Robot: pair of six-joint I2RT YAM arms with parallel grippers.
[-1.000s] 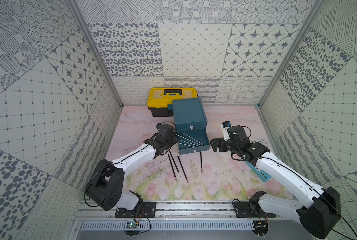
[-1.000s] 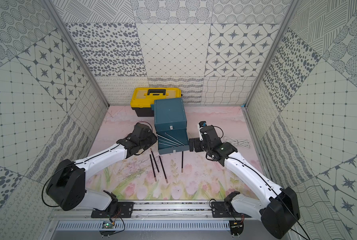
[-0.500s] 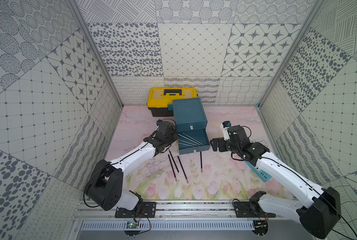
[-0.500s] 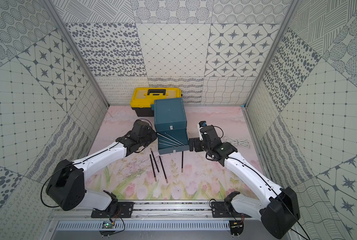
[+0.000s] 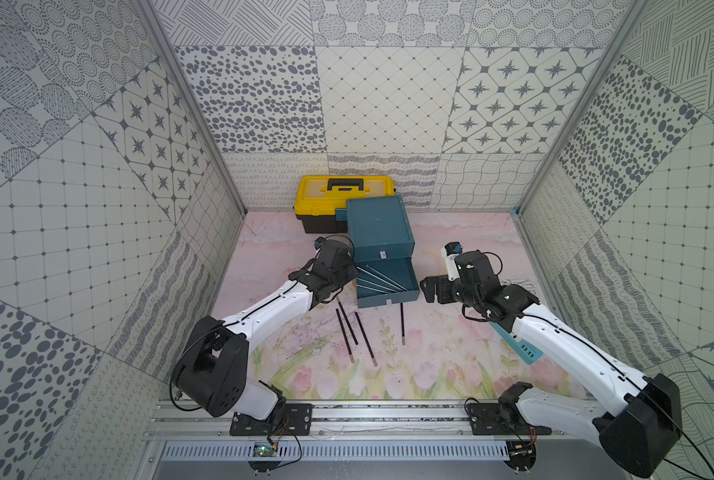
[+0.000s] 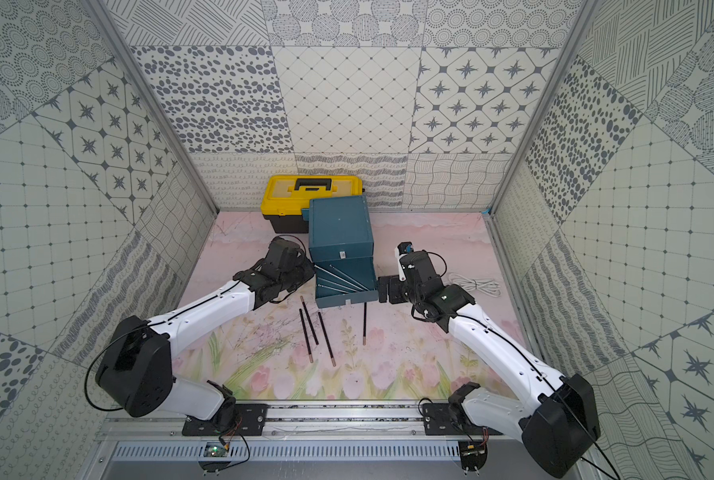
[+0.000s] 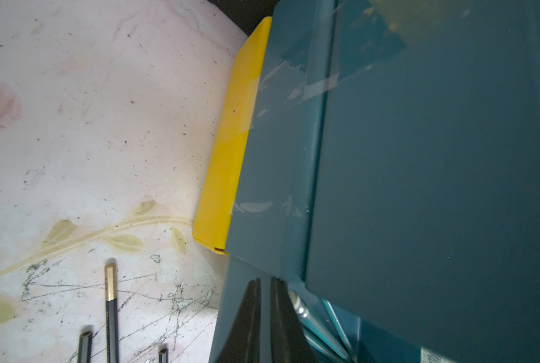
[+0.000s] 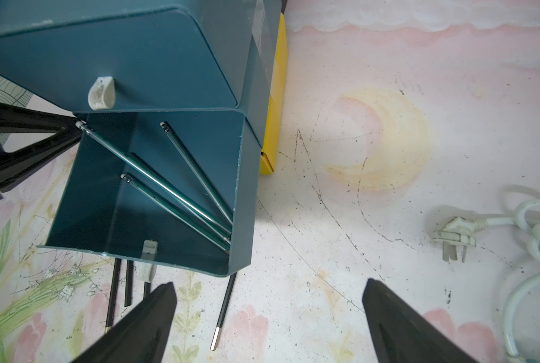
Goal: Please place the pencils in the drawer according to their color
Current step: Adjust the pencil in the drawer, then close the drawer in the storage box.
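The teal drawer cabinet (image 5: 378, 230) stands at the back of the table with its middle drawer (image 5: 388, 296) pulled out. Several silver pencils (image 8: 155, 179) lie fanned inside it, also in a top view (image 6: 343, 278). Three black pencils (image 5: 353, 336) lie on the mat in front of the drawer, and one more black pencil (image 5: 402, 324) lies to their right. My left gripper (image 7: 264, 279) is shut, its tip at the drawer's left wall beside a silver pencil's end (image 7: 297, 303); nothing shows between its fingers. My right gripper (image 8: 268, 283) is open over bare mat, right of the drawer's front corner.
A yellow toolbox (image 5: 343, 195) sits behind the cabinet against the back wall. The cabinet's yellow lowest drawer (image 8: 275, 110) is pushed in. A white cable with plug (image 8: 457, 229) lies coiled on the right. A teal strip (image 5: 521, 345) lies under my right arm.
My left gripper has edged slightly along the drawer's left side. The right arm and the pencils on the mat have not moved.
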